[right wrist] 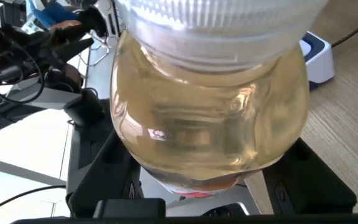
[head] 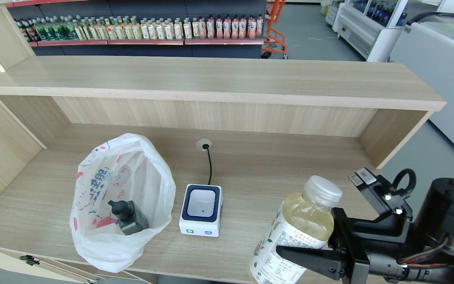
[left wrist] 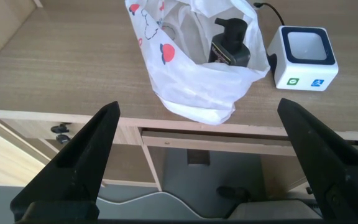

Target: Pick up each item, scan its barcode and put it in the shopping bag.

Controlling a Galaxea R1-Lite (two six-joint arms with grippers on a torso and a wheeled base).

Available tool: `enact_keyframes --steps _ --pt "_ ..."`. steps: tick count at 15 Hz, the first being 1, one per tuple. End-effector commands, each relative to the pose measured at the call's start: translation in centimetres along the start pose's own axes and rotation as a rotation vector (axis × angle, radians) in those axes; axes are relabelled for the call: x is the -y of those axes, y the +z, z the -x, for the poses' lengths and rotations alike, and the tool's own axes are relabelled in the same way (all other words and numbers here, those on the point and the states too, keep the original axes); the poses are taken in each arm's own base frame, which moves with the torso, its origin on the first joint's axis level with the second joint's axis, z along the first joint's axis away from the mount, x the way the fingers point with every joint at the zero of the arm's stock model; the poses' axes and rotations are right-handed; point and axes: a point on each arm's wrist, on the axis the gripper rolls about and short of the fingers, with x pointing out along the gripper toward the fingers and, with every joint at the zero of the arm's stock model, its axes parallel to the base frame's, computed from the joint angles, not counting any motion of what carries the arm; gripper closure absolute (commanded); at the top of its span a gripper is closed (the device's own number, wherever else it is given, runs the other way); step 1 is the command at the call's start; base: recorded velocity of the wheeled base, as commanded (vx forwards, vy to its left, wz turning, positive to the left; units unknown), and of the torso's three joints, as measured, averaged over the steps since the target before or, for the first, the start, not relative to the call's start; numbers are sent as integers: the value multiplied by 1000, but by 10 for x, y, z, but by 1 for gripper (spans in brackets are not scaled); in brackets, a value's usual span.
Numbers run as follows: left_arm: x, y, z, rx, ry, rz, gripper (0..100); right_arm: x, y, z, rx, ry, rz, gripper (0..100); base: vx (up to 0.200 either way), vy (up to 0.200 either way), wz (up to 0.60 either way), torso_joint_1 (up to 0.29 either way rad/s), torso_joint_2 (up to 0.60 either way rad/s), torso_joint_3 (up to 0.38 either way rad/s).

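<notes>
From the head view, I am holding a clear plastic bottle of pale yellow drink (head: 294, 232), white-capped and labelled, in my right jaws, which are clamping its body from both sides. It is hanging near upright above the near right part of the pale wooden tabletop (head: 270, 169), off to the right of the white box scanner with a dark blue frame (head: 201, 209) and its black cable (head: 210, 165). Left of the scanner, the white plastic shopping bag (head: 93, 185) is standing open with a dark pump-top bottle (head: 129, 217) already lying inside. From the left wrist view, my left jaws are spread wide and carrying nothing, hanging off the tabletop's near edge, facing the bag (left wrist: 191, 87) and scanner (left wrist: 304, 56). From the right wrist view, the bottle's shoulder (right wrist: 210, 124) is pressing close between my jaws, with a corner of the scanner (right wrist: 319, 56) beyond. I judge the scanning step is in hand: next I am needing to carry the bottle leftward over the scanner window and turn its barcode, which I cannot locate, downward.
</notes>
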Motion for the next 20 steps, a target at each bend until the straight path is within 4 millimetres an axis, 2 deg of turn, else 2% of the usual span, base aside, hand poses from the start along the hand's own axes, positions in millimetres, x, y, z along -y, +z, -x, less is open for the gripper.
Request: enact_keyframes --steps 1,11,14,20 --pt "0 0 0 1 0 0 0 -3 1 -1 1 16 5 100 0 0 0 0 0 0" --pt "0 0 0 1 0 0 0 3 -2 -11 -15 48 16 100 0 0 0 0 0 0" --pt "0 0 0 1 0 0 0 3 -4 -15 -28 108 11 100 0 0 0 0 0 0" --pt "0 0 0 1 0 0 0 9 -4 -42 -31 152 18 100 0 0 0 0 0 0"
